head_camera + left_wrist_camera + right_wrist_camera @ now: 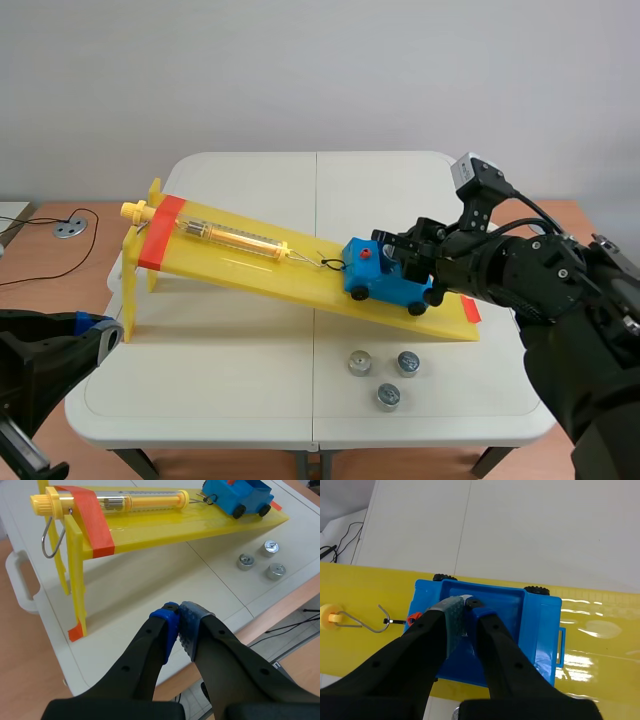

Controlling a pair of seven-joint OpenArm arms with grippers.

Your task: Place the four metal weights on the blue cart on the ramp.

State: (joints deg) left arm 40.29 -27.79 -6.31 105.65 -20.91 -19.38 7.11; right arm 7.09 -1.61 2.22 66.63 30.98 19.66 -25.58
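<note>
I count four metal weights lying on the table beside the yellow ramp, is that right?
No, three metal weights lie on the table beside the yellow ramp, not four; the scene view shows them.

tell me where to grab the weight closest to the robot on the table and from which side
Grip the front weight across its round side wall, coming straight down from above. It is a short upright cylinder, and the other two weights stand apart beyond it, leaving room for the jaws.
</note>
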